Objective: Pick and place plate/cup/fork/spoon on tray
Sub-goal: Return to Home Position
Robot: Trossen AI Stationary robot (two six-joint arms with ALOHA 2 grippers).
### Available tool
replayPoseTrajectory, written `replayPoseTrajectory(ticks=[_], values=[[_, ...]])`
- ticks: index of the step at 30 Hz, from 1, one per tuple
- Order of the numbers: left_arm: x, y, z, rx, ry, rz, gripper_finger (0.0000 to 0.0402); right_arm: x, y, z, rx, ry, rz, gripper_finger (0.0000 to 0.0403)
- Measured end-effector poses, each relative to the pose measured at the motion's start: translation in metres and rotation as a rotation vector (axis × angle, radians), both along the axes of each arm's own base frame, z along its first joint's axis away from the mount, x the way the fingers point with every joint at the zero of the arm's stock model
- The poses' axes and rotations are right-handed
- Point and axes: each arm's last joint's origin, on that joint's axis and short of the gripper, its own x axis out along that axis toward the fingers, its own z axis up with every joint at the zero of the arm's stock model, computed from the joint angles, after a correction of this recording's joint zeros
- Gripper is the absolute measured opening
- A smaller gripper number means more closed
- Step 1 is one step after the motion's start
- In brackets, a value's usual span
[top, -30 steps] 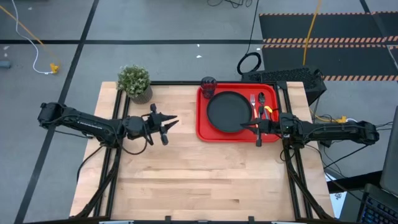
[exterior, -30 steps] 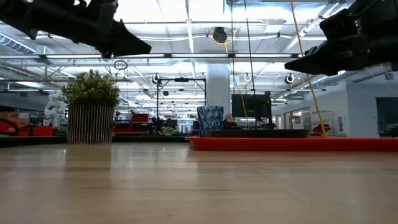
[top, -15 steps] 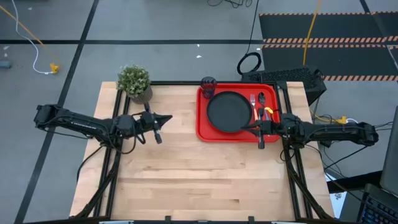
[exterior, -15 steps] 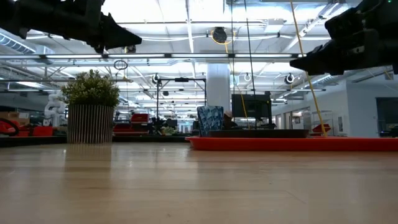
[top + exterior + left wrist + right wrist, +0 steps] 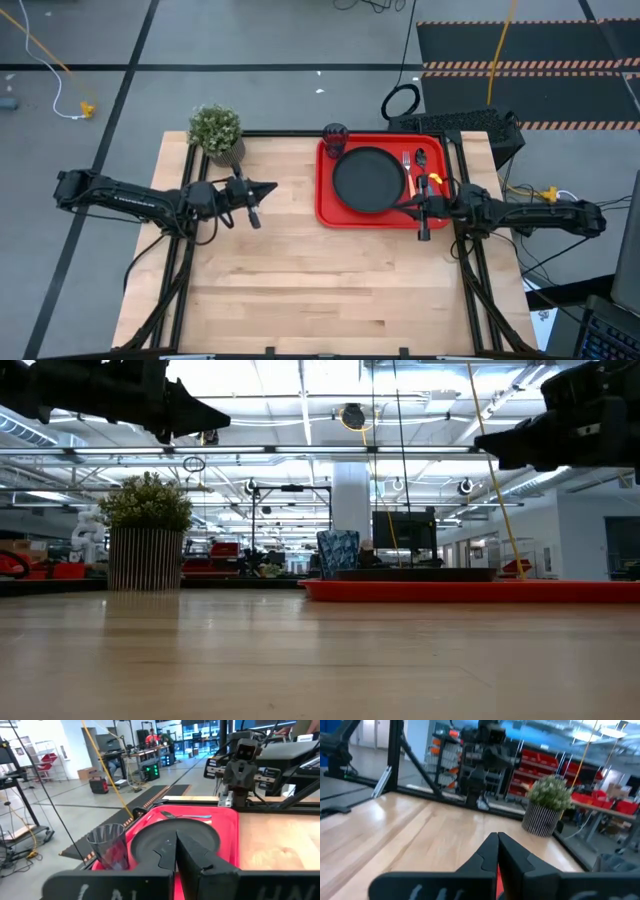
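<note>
Left gripper (image 5: 262,189): fingers pressed together, empty, raised over bare table (image 5: 300,270) at centre left of the high view, near potted plant (image 5: 216,131). Right gripper (image 5: 413,203): fingers closed tip to tip, empty, at the lower right edge of the tray (image 5: 328,205). Tray, upper right of centre: holds plate (image 5: 368,179), with fork (image 5: 408,165) and spoon (image 5: 422,160) beside it on the right. Cup (image 5: 334,135) at the tray's upper left corner.

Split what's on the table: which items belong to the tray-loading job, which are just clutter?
Job items: tray; on it the plate, cup, fork and spoon.

Not part of it: potted plant at the table's far left corner. Left gripper and right gripper are both shut, holding nothing.
</note>
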Motion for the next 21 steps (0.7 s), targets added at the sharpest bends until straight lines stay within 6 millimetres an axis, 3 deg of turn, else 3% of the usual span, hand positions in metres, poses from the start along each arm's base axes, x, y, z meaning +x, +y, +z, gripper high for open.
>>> replayPoseTrajectory(ticks=[21], values=[[0.0, 0.003, 0.002, -0.001, -0.019, 0.02, 0.0012, -0.017, 0.0, 0.008, 0.089, -0.085, -0.068, 0.0]])
